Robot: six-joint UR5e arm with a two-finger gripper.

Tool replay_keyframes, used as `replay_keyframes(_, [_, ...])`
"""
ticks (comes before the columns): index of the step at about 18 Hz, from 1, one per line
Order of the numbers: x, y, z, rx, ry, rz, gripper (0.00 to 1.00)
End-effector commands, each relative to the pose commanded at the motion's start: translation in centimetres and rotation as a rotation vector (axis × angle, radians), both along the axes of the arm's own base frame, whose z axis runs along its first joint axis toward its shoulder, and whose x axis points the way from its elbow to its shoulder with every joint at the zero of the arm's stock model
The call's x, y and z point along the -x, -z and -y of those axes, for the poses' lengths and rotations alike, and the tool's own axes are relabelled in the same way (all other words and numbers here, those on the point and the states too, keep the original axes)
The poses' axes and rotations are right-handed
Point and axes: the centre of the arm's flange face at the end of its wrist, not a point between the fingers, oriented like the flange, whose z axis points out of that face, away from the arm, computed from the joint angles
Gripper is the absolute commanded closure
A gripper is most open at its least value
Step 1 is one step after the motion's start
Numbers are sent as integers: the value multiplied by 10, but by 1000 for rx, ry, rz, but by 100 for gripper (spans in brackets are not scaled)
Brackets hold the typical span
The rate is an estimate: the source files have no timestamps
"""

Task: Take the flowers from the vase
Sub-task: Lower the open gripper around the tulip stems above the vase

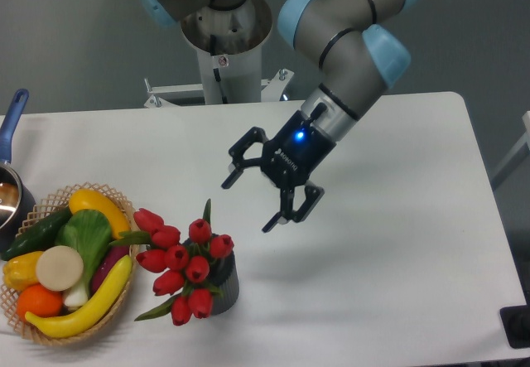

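Ten flowers (184, 263), one vase (225, 287), one basket (55, 334)

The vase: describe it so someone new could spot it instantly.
Start at the wicker basket of vegetables on the table's left. Just right of it stands the vase, small, dark grey, cylindrical, and the only container holding red tulips.

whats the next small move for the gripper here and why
Probably carry the gripper down and to the left in the picture, until its open jaws stand over the bunch of red tulip flowers. The jaws are spread and hold nothing, and they hang above and to the right of the blooms, which sit in the small dark grey ribbed vase, untouched.
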Motion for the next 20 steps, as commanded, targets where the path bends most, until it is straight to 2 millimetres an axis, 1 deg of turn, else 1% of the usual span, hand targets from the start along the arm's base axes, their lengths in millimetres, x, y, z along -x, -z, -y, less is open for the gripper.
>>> replay_keyframes(6, [-7, 17, -18, -14, 36, -41, 0])
replay_keyframes(7, [-7, 23, -22, -19, 41, -46, 0])
replay_keyframes(9, [-11, 33, -35, -35, 62, -68, 0])
replay_keyframes(13, [-14, 40, -37, -26, 65, -55, 0])
replay_keyframes(15, [-19, 39, -41, -28, 74, -54, 0])
replay_keyframes(20, [-21, 42, -48, -23, 81, -44, 0])
